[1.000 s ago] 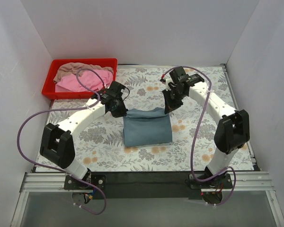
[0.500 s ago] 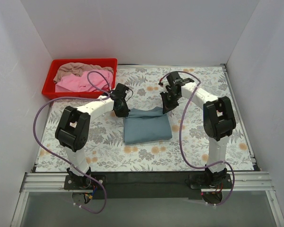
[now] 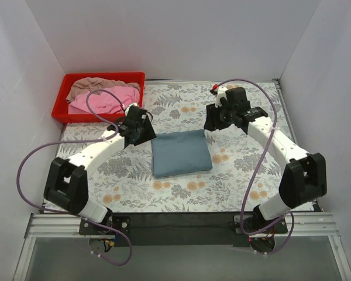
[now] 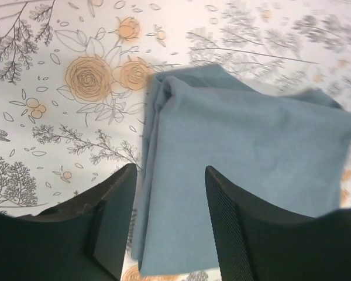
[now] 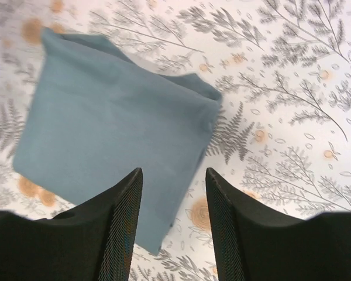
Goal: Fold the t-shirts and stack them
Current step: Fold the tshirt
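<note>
Now, starting nearest you, the dusty blue-grey t-shirt (image 3: 181, 153) lies mid-counter (image 3: 245, 170) as a flat folded rectangle, its far edge no longer bunched up as it was half a second ago. Both arms have let go of it. A second ago each end effector was pinched tight at a far corner of the cloth; now the left end effector (image 3: 141, 133) sits just off the far-left corner with its fingers (image 4: 114, 211) spread and nothing between them. The right end effector (image 3: 213, 122) has drawn back beyond the far-right corner, likewise spread and empty, with the shirt visible below its fingers (image 5: 126, 222) in the wrist view. You can take it that this fold is finished and the first shirt is laid as the base of the stack. Farther back on the left, the red tray (image 3: 59, 104) holds the pink t-shirt (image 3: 102, 102) and the beige-tan t-shirt (image 3: 88, 86), both crumpled and unfolded. One of those is likely your next pick.
</note>
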`<state>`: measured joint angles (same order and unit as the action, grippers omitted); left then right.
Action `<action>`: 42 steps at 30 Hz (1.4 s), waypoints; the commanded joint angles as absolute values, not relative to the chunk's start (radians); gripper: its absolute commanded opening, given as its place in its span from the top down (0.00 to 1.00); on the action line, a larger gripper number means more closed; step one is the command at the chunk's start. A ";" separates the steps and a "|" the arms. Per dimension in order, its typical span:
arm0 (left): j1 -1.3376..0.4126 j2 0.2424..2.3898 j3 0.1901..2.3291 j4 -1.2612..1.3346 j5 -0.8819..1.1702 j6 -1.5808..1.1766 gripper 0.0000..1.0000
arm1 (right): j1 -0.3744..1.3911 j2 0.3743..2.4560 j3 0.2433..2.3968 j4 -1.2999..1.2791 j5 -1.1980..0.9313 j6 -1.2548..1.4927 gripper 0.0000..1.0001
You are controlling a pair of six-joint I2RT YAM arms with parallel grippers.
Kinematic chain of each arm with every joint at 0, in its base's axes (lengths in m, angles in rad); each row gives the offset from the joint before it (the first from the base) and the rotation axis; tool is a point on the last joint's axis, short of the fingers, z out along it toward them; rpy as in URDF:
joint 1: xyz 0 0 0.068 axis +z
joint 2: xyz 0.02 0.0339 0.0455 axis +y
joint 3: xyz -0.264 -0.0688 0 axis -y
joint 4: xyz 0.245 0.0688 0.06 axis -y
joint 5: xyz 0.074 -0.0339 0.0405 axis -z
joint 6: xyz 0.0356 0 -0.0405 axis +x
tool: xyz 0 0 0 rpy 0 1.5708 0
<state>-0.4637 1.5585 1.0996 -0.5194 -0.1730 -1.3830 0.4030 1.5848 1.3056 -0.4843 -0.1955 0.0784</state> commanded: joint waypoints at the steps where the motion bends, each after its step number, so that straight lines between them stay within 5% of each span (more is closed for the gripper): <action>1: -0.469 1.387 0.999 -0.407 -0.087 -1.352 0.49 | 0.391 1.511 1.175 -0.316 -0.342 0.071 0.46; 8: -0.477 1.328 0.838 -0.046 0.270 -1.325 0.50 | 0.385 1.523 0.965 0.053 -0.745 0.191 0.46; 20: -0.393 1.791 0.995 0.176 0.262 -1.408 0.75 | 0.318 1.949 1.153 0.259 -0.894 0.279 0.47; 30: -0.344 1.910 1.017 0.164 0.155 -1.397 0.78 | 0.255 2.158 1.259 0.353 -0.914 0.402 0.49; 42: -0.382 1.542 0.968 0.040 0.130 -1.367 0.62 | 0.282 1.767 1.027 0.383 -0.965 0.583 0.45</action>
